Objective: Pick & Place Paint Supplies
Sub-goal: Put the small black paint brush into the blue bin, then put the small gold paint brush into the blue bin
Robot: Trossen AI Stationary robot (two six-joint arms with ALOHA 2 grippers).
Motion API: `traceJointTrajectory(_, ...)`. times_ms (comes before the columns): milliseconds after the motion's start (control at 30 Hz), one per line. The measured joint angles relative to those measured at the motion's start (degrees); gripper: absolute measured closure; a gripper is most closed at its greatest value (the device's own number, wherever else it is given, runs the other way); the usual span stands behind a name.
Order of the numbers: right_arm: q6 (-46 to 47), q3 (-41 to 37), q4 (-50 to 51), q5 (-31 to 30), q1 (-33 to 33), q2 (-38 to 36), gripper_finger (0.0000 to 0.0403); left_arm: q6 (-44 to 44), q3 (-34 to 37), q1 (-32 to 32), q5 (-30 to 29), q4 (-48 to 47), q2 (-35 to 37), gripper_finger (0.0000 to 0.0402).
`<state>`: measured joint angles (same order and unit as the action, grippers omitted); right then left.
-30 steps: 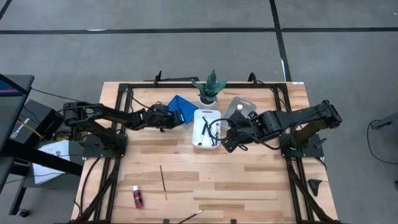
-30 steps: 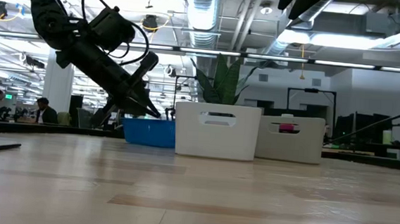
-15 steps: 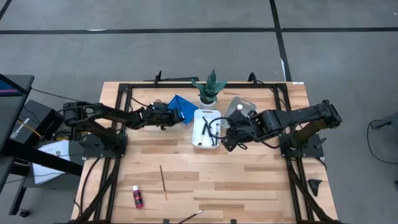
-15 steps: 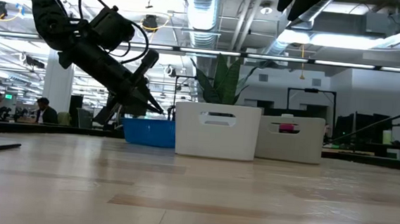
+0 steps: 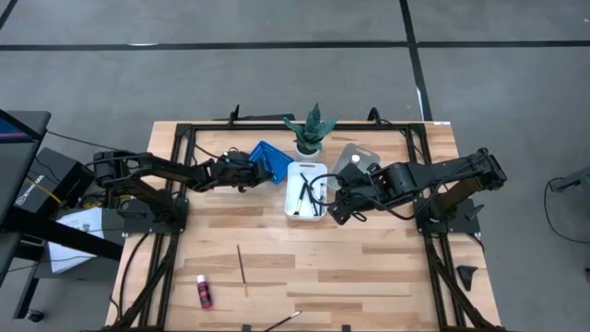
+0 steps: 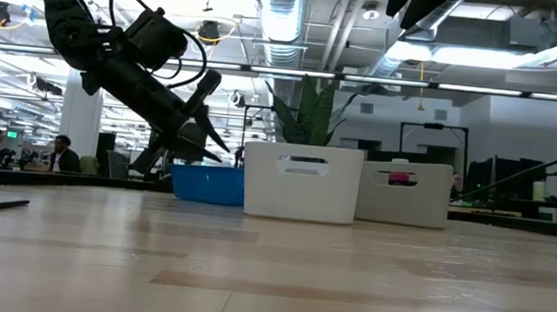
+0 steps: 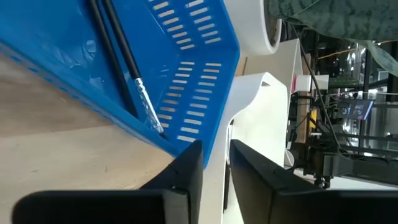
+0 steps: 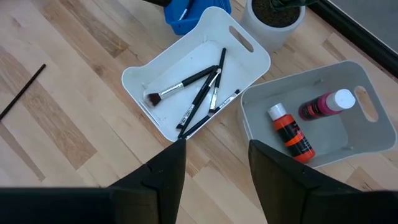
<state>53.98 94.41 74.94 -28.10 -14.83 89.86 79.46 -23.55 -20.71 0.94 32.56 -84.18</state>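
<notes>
Left gripper (image 6: 222,153) just cracked its jaws apart over the blue tray (image 5: 268,159); two brushes lie inside, so that drop looks done. Right gripper (image 8: 211,163) hangs by the white tray (image 5: 306,189), jaws wide, empty. Counter (image 5: 369,277) in front of the white tray is roomy: a bottle (image 5: 204,291) and wooden brush (image 5: 241,269) remain there, another brush (image 5: 282,320) sits at the edge.

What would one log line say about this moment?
left claw: open, at blue tray holding brushes | right claw: open, empty, above white tray | bottle: on table
</notes>
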Motion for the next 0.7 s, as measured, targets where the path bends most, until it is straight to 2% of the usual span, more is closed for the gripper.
traceJointTrajectory(133,0.0,0.0,0.0,0.01,0.0,0.0,0.0233,-0.06,0.0,0.04,-0.53,0.62,0.0,0.0316)
traceJointTrajectory(367,0.01,0.0,-0.5,0.01,0.0,0.0,0.0233,-2.62,-0.02,1.22,-0.53,6.94,0.04,0.032)
traceJointTrajectory(700,0.48,0.0,-0.69,0.02,-0.11,0.0,0.0233,-13.52,-0.02,9.48,4.16,8.78,0.46,0.033)
